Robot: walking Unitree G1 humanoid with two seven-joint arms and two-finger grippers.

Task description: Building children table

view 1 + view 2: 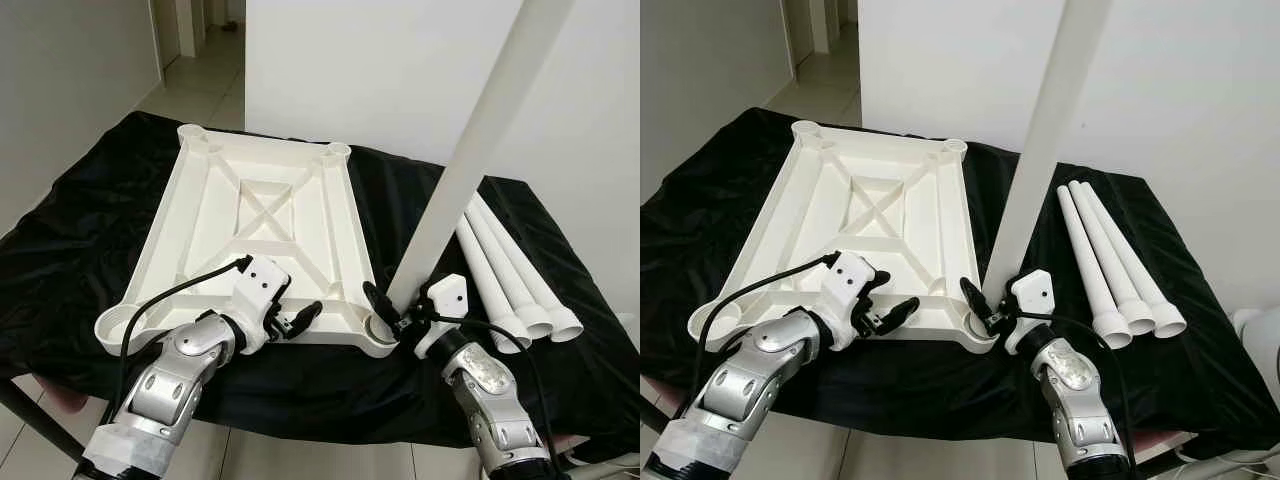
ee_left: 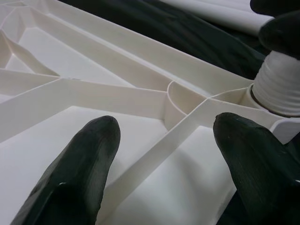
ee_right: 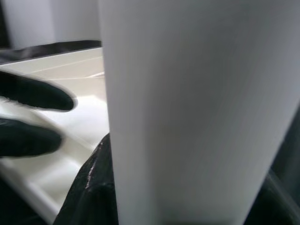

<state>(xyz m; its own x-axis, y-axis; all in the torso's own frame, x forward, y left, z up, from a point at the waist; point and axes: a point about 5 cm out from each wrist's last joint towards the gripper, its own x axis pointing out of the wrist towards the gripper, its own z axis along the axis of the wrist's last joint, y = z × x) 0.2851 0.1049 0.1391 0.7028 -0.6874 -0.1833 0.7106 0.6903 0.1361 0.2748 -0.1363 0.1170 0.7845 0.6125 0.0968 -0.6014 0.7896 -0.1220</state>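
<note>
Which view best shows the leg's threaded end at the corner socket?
The left wrist view: the leg's threaded end sits in the corner socket of the tabletop. Eye views show the right tool covering it; the right wrist view shows plain shaft.

The tall white leg (image 1: 470,150) runs out past the top edge of both eye views, so its upper end cannot be seen. Its lower end sits in the near right corner socket of the upturned tabletop (image 1: 255,215), half hidden behind the right gripper (image 1: 395,310), whose far finger is lost behind the leg. In the right wrist view the leg (image 3: 197,112) is a soft, blurred white column. In the left wrist view the left gripper's fingers (image 2: 79,173) are cut off by the picture's edge. The black-draped surface (image 1: 80,250) hides whatever carries it, and both arms run out of the frame below.
</note>
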